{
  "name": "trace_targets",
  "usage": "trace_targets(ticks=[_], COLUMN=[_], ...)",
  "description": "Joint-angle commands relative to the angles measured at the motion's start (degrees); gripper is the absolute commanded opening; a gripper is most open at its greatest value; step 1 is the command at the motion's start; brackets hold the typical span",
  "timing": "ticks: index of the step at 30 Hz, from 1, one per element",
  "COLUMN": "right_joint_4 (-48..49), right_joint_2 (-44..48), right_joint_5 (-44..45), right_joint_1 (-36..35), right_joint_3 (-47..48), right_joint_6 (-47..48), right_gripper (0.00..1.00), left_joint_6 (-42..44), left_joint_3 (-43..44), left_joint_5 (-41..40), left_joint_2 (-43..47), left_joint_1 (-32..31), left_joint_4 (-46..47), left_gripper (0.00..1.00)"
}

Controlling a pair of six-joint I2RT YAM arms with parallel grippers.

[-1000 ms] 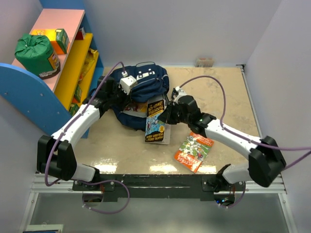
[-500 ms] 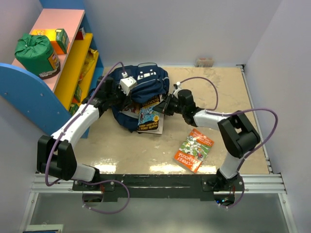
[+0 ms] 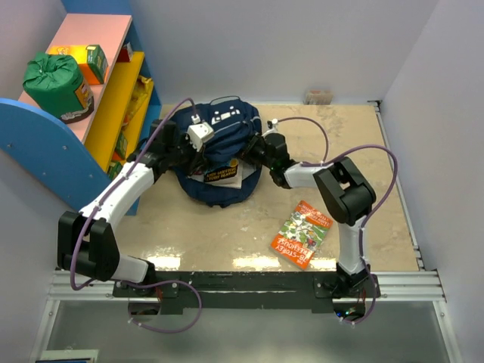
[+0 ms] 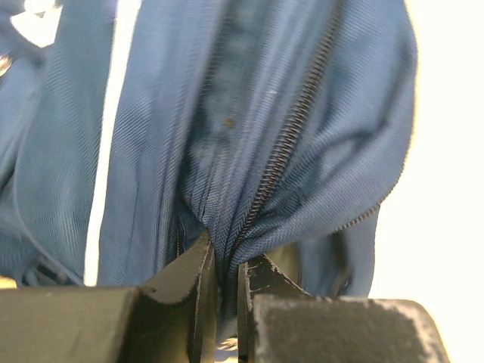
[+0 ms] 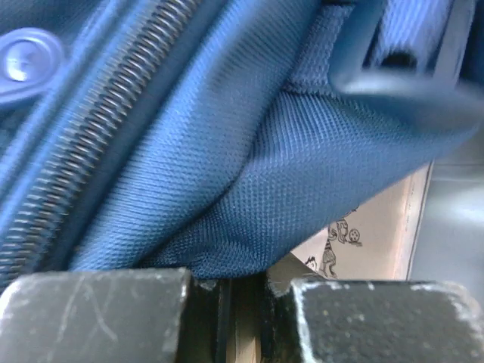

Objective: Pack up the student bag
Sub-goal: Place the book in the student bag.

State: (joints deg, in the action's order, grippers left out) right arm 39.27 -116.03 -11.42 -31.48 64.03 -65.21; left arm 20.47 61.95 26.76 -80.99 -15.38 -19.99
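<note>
1. From 9 to 10 o'clock, beside the table [image 3: 363, 151]: blue, yellow and pink shelf unit [image 3: 83, 34]. On its pink top, green drawstring sack [image 3: 53, 76], with a yellow-and-green box [image 3: 94, 62] just beside it at 2 o'clock. In the yellow bays, packets too small to tell.
2. Just left of centre: left gripper [image 3: 198, 144] [image 4: 227, 261], reaching in from 7 o'clock, clamped tight on a fold of navy cloth beside the zip, on the bag's 10 o'clock side. Purple cable [image 3: 162, 125] arching above the forearm.
3. Centre, toward 12 o'clock: student bag [image 3: 234, 125] [image 4: 151, 113] [image 5: 227, 151], lying on the table, white patches up, mouth facing 6 o'clock and gaping.
4. Inside that mouth: tucked book [image 3: 223, 174] [image 5: 344, 234], mostly swallowed, only a strip of yellow-lettered cover showing below the upper lip of cloth.
5. On the bag's 3 o'clock side: right gripper [image 3: 257, 151] [image 5: 242, 299], jaws almost together, pinching a thin pale edge of the tucked book, bag cloth draped over both fingers. From overhead, fingertips hidden under the bag's rim.
6. At 5 o'clock from the bag, well apart from it: loose book [image 3: 302, 234], flat on the table, colourful cover up, lying askew. Right arm's folded elbow just beside it at 1 o'clock.
7. At 1 o'clock, against the far wall: small brown object [image 3: 318, 96], too small to tell what.
</note>
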Motion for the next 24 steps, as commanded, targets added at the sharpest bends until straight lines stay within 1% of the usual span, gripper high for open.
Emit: trace_targets(ticks=[1,2,4,5,6,7,8,9,10,11,12,13,14,16,17,19,20,22,23,24], right_joint_4=[5.0,2.4,1.4,1.5,-0.7,-4.3,-12.3,-14.2,-14.8,-14.0,-14.3,-15.5,-19.2,-22.6,-26.4,-28.4,-29.3,-32.6,-33.4,-33.4], right_joint_2=[-0.7,-1.0,-1.7,-2.5,-4.6,-5.5,-5.8,-4.7,-3.7,-2.7,-1.8,-0.2,0.8,3.9,5.2,7.7,9.9,12.1,14.0,14.9], right_joint_5=[10.6,11.2,14.1,13.3,11.5,11.5,10.6,11.2,11.2,12.0,11.8,11.7,11.9,13.9,14.8,17.0,17.0,17.8,17.7,17.6], right_joint_1=[-1.8,-2.4,-3.7,-4.5,-4.6,-5.0,-5.3,-5.6,-6.0,-6.0,-6.1,-6.1,-6.0,-6.0,-6.1,-6.0,-6.1,-6.4,-6.7,-6.9], right_joint_3=[7.1,8.9,9.7,11.4,13.3,15.7,19.3,19.5,16.9,15.3,13.9,13.1,12.4,11.3,11.0,9.2,8.5,6.6,5.8,4.6], right_joint_6=[-0.9,-0.5,0.4,0.8,1.0,2.5,3.9,5.2,6.4,6.7,6.8,8.0,9.0,12.9,14.0,17.4,18.5,19.9,20.4,20.6], right_gripper=[0.00,0.00,0.00,0.00,0.05,0.12,0.21,0.25,0.31,0.43,0.52,0.59,0.70,0.79,0.84,0.87,0.86,0.78,0.69,0.64], left_joint_6=[-1.0,-1.0,-1.1,-1.2,-1.2,-1.1,-1.0,-0.9,-1.0,-1.0,-1.0,-1.0,-1.1,-1.1,-1.1,-1.1,-1.1,-1.1,-1.1,-1.1], left_joint_3=[1.7,1.7,1.7,1.7,1.8,1.8,1.7,1.5,1.1,0.8,0.5,0.2,0.1,0.0,0.0,0.0,-0.1,-0.1,-0.1,-0.2], left_joint_5=[14.4,14.4,14.4,14.4,14.3,14.1,13.6,13.4,13.2,12.7,12.5,12.3,12.3,12.2,12.0,11.6,11.4,10.9,10.7,10.5], left_joint_2=[3.3,3.1,2.9,2.8,2.9,3.0,3.2,3.7,4.0,4.3,4.4,4.4,4.4,4.3,4.3,4.3,4.4,4.3,4.3,4.4], left_joint_1=[-1.7,-1.6,-1.7,-1.7,-1.7,-1.7,-1.7,-1.6,-1.6,-1.6,-1.6,-1.6,-1.7,-1.6,-1.6,-1.7,-1.6,-1.6,-1.6,-1.6], left_joint_4=[2.2,2.3,2.5,2.5,2.3,2.3,2.2,2.5,2.8,2.9,3.5,3.6,3.7,3.7,3.8,3.8,3.8,3.9,3.9,3.9], left_gripper=[0.00,0.00,0.00,0.00,0.00,0.00,0.00,0.00,0.00,0.00,0.00,0.00,0.00,0.00,0.00,0.00,0.00,0.00,0.00,0.00])
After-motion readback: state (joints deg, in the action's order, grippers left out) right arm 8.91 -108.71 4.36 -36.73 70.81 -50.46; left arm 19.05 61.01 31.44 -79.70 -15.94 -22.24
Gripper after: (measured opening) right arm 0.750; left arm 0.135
